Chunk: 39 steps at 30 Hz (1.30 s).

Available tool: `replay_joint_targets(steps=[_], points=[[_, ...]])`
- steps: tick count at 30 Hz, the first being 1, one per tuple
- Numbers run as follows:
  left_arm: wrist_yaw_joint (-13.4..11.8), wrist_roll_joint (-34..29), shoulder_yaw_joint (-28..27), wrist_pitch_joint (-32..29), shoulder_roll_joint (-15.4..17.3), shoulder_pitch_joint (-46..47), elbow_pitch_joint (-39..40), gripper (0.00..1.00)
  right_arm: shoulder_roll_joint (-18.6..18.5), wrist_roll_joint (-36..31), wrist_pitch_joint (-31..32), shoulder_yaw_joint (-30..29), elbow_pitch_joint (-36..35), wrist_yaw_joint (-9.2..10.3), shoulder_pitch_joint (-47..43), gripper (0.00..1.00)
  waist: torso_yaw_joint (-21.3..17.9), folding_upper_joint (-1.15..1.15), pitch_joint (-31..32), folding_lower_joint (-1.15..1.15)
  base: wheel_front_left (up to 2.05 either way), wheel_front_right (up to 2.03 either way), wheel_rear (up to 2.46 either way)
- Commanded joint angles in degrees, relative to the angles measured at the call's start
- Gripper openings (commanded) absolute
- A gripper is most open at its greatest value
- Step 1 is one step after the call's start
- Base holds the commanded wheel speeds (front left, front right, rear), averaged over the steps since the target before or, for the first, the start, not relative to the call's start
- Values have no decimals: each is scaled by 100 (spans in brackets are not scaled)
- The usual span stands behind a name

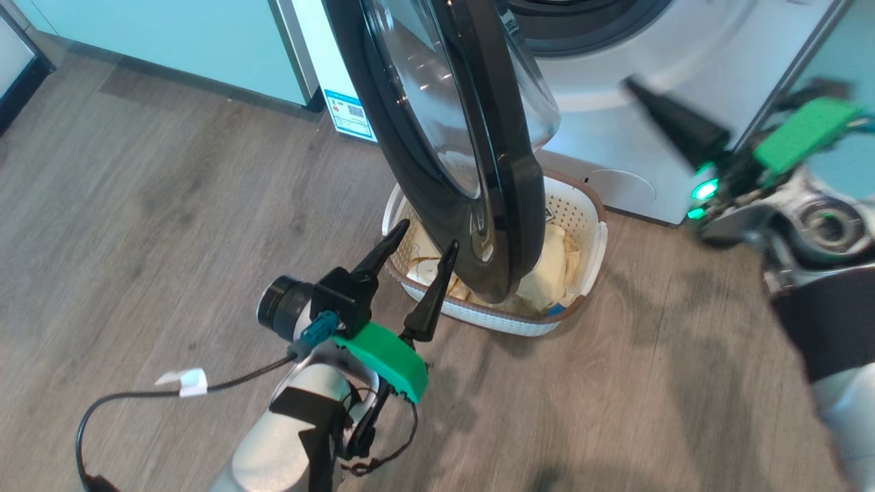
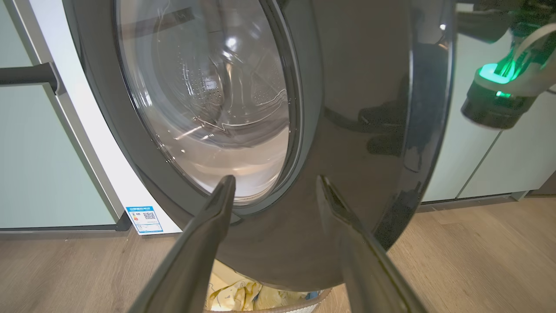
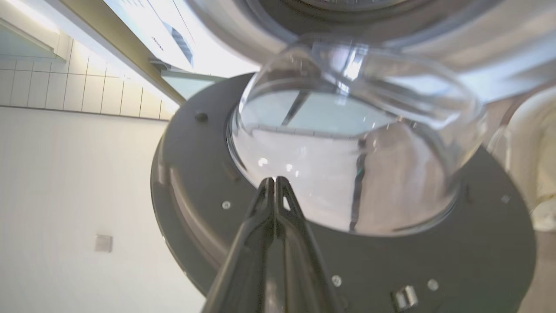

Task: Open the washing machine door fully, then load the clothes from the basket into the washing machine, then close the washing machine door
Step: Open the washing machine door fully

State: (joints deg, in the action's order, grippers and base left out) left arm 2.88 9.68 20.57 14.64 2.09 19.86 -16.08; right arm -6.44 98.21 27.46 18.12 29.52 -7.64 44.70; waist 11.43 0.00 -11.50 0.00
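The washing machine door (image 1: pixel 506 205) stands part-open, directly above the basket (image 1: pixel 573 212) of clothes (image 1: pixel 557 263). Left tool (image 1: pixel 428 235), fingers apart, faces its outer rim; right tool (image 3: pixel 274 179), fingers together, its inner side. Risk: slipping off the glossy rim, door swinging back.

Wood floor (image 1: pixel 171 239) — basket (image 1: pixel 581 225), washing machine (image 1: pixel 683 82)

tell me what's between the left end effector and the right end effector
The washing machine door, standing partly open. In the head view its black rim hangs between the left end effector, jaws open, and the shut right end effector.
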Motion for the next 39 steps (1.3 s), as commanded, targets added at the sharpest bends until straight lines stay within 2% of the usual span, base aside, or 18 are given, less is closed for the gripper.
replay_joint_targets(steps=[1, 3, 4, 5, 6, 7, 13, 17, 18, 21, 27, 30, 35, 39], points=[[-11, 21, -211, 36, 78, 48, 179, 100, -180, -416, -464, -105, -385, 15, 11, 0, -10, 0, -16, 0, 0, 0, 0], [-13, 23, -232, 36, 78, 62, 183, 100, -334, -727, -1046, -306, -671, 15, -112, 0, -21, 0, -33, 0, 0, 0, 0], [-15, 23, -245, 36, 78, 67, 182, 100, -434, -906, -1343, -406, -809, 15, -185, 22, -28, 0, -36, 0, 0, 0, 0], [-16, 23, -260, 36, 78, 70, 183, 100, -511, -1017, -1577, -505, -944, 15, -275, 49, -36, 0, -38, 0, 0, 0, 0], [-18, 19, -274, 36, 78, 70, 184, 100, -605, -1132, -1793, -601, -1077, 15, -373, 97, -45, 0, -37, 0, 0, 0, 0], [-18, 14, -286, 36, 78, 66, 184, 100, -704, -1250, -2014, -705, -1195, 15, -478, 100, -54, 0, -33, 0, 0, 0, 0], [-5, -30, -437, 36, 79, -1, 171, 100, -1223, -2153, -3178, -1088, -1664, 15, -1223, 100, -148, 0, 28, 0, 0, 0, 0], [-1, -57, -553, 36, 81, -58, 174, 100, -1506, -3205, -3935, -1252, -1786, 15, -1796, 100, -237, 0, 57, 0, 0, 0, 0], [-1, -57, -553, 36, 81, -58, 174, 100, -1506, -3205, -3935, -1252, -1786, 15, -1796, 100, -237, 0, 57, 0, 0, 0, 0], [-2, -82, -642, 36, 92, -85, 181, 100, -1513, -4183, -4168, -1543, -1866, 15, -2193, 100, -337, 0, 68, 0, 0, 0, 0], [7, -116, -798, 36, 120, -145, 142, 100, -970, -6202, -4241, -2373, -2390, 15, -3044, 100, -521, 0, 161, 0, 0, 0, 0], [15, -124, -853, 36, 122, -174, 111, 100, -599, -6973, -4243, -2613, -2731, 15, -3500, 100, -577, 0, 223, 0, 0, 0, 0], [24, -137, -933, 36, 127, -252, 71, 100, -109, -7981, -4245, -2754, -3284, 15, -4173, 100, -665, 0, 328, 0, 0, 0, 0], [43, -151, -977, 36, 134, -286, 32, 100, 76, -8546, -4245, -2746, -3625, 15, -4582, 100, -708, 0, 372, 0, 0, 0, 0]])
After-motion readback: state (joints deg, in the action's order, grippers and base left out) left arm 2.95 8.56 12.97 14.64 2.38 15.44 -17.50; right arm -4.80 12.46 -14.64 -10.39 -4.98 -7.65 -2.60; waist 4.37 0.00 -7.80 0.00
